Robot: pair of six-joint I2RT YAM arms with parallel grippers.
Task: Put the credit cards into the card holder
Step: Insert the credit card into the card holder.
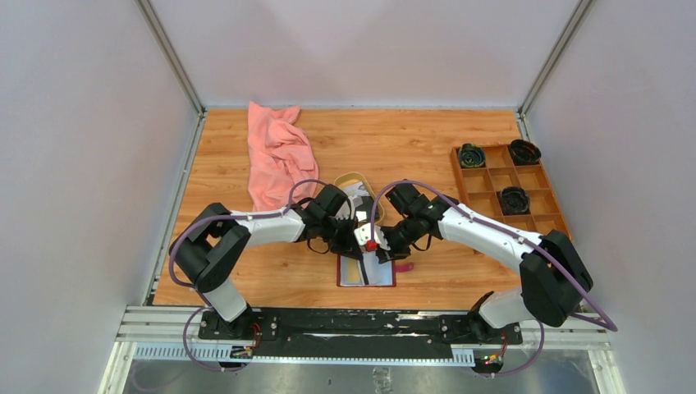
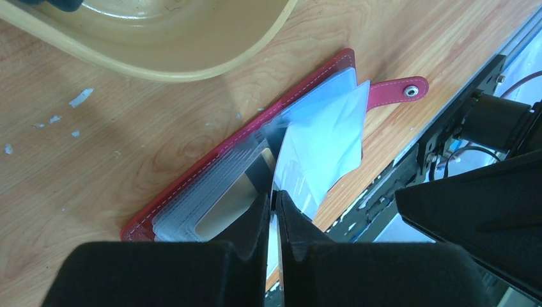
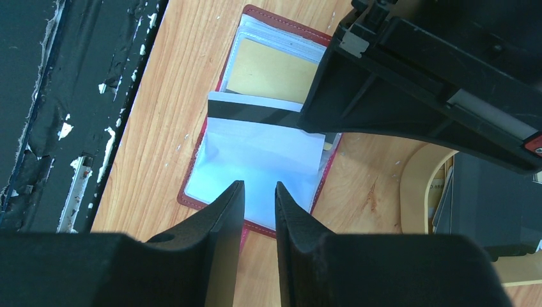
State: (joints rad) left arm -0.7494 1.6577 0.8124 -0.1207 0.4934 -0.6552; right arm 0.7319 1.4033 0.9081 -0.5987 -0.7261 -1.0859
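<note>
Count on the desk (image 1: 410, 139): one card holder (image 1: 366, 273), dark red, lying open just beside the near edge at centre, its strap with one pale snap (image 2: 413, 91) flung out to the side. Its clear plastic leaves are fanned up. One tan panel shows behind a clear pocket.

One credit card (image 3: 255, 114), white with a black stripe, lies across the open holder. My left gripper (image 2: 275, 198) is closed to a thin slit on its edge.

My right gripper (image 3: 259, 192) hangs over the raised clear leaf with its fingers a narrow gap apart. I cannot tell whether they pinch it.

One oval tan dish (image 2: 192, 61) sits just beyond the holder. It holds further cards, pale and dark, number not determinable.

One pink cloth (image 1: 277, 156) lies far left. One wooden compartment tray (image 1: 492, 190) stands at right, holding three dark round items.

Writing: small print on an item in the dish, too small to read. No brand legible.
</note>
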